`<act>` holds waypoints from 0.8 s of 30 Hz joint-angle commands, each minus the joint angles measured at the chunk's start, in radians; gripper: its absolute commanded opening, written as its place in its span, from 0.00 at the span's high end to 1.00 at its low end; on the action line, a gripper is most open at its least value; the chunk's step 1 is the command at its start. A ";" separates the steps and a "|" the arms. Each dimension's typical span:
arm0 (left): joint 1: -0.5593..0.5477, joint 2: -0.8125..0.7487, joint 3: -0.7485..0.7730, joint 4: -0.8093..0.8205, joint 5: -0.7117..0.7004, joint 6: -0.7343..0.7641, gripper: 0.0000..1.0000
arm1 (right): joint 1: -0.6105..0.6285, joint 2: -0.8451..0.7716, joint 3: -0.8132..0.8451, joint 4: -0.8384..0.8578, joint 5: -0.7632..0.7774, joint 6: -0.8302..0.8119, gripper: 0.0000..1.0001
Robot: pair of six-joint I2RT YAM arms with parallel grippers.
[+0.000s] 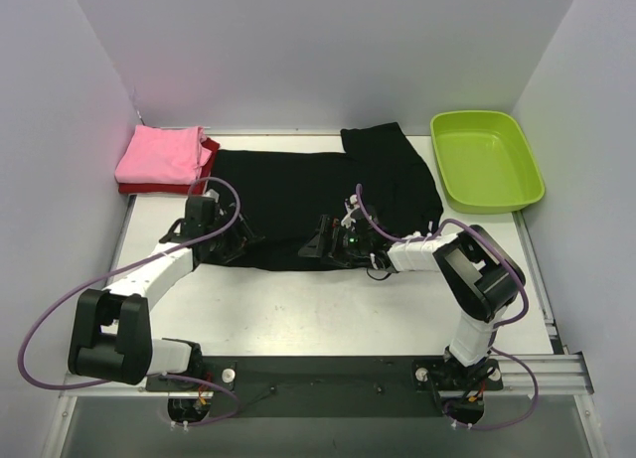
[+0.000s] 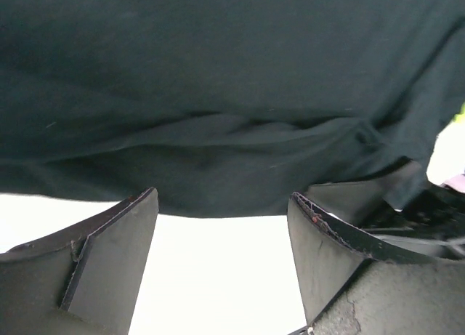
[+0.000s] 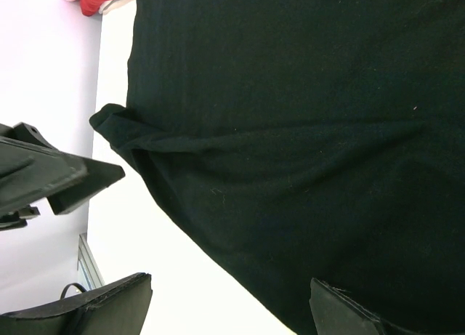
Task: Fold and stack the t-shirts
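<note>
A large black t-shirt [image 1: 308,195] lies spread flat across the middle of the table, one sleeve reaching toward the back right. At the back left a folded pink t-shirt [image 1: 159,153] rests on a folded dark red t-shirt [image 1: 149,188]. My left gripper [image 1: 237,241] is low at the black t-shirt's near-left hem, open, with bare table between its fingers and the hem [image 2: 218,197] just ahead of the tips. My right gripper [image 1: 318,241] is open at the near hem's middle; one finger lies over the black cloth [image 3: 290,168], the other over the table.
A lime-green plastic tub [image 1: 485,160] stands at the back right, beside the black sleeve. White walls close in the left, back and right sides. The two grippers point at each other, a short gap apart; the left gripper's fingers [image 3: 51,175] show in the right wrist view.
</note>
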 commanded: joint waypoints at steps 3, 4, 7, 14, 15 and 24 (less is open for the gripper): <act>0.020 0.004 0.043 -0.119 -0.086 0.027 0.19 | 0.001 0.014 -0.018 -0.005 -0.011 -0.012 0.08; 0.021 0.010 0.045 -0.117 -0.087 0.027 0.19 | 0.001 0.014 -0.018 -0.002 -0.013 -0.010 0.08; 0.026 0.033 0.049 -0.103 -0.089 0.027 0.19 | 0.001 0.017 -0.018 0.001 -0.017 -0.009 0.08; 0.028 0.102 0.084 -0.074 -0.094 0.010 0.19 | -0.001 0.016 -0.019 0.002 -0.019 -0.009 0.08; 0.028 0.108 0.091 -0.070 -0.097 0.010 0.19 | -0.002 0.016 -0.018 0.004 -0.020 -0.009 0.08; 0.048 0.226 0.204 -0.056 -0.110 0.002 0.19 | -0.001 0.036 -0.012 0.008 -0.031 -0.004 0.08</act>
